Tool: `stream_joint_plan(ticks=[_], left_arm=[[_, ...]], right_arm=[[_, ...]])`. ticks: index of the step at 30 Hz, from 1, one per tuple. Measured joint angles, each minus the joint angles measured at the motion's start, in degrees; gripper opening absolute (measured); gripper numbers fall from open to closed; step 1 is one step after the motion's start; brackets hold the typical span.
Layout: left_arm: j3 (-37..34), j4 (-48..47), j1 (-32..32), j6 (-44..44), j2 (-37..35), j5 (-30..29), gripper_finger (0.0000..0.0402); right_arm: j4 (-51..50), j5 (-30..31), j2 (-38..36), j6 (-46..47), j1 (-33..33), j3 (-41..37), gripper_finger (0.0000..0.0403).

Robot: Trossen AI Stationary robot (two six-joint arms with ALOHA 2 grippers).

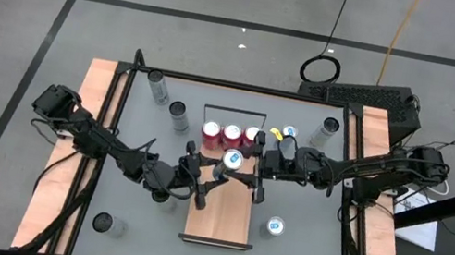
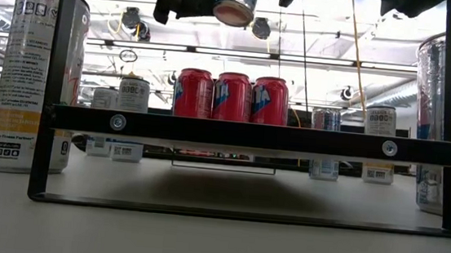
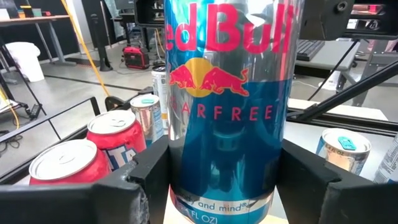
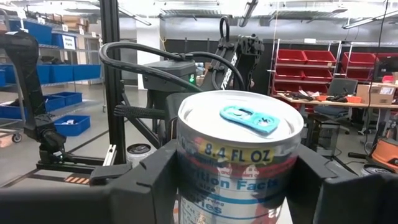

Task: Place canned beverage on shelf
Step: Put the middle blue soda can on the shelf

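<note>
Both arms reach in to mid-desk, meeting there. Left end effector (image 1: 210, 184) clamps the can's lower body; right end effector (image 1: 250, 171) clamps its upper part.

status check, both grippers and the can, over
Left gripper and right gripper both shut on blue can, held above shelf. Three red cans at rail end; near end bare.

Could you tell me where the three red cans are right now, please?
In the high view, the three red cans stand in a row at the far end of the shelf, beside its wire rail.
</note>
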Motion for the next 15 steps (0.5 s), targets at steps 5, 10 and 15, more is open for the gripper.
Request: stream_joint_plan(ticks=[5, 10, 15], left_arm=[[0.0, -1.0, 0.0, -1.1, 0.0, 0.0, 0.0248], [0.0, -1.2, 0.0, -1.8, 0.0, 0.0, 0.026], [0.0, -1.2, -0.1, -2.9, 0.0, 0.0, 0.0271]], right_arm=[[-0.4, -0.1, 0.0, -0.1, 0.0, 0.0, 0.0188], [-0.5, -0.1, 0.1, -0.5, 0.0, 0.0, 0.0188], [-0.9, -0.1, 0.1, -1.1, -0.1, 0.0, 0.0187]])
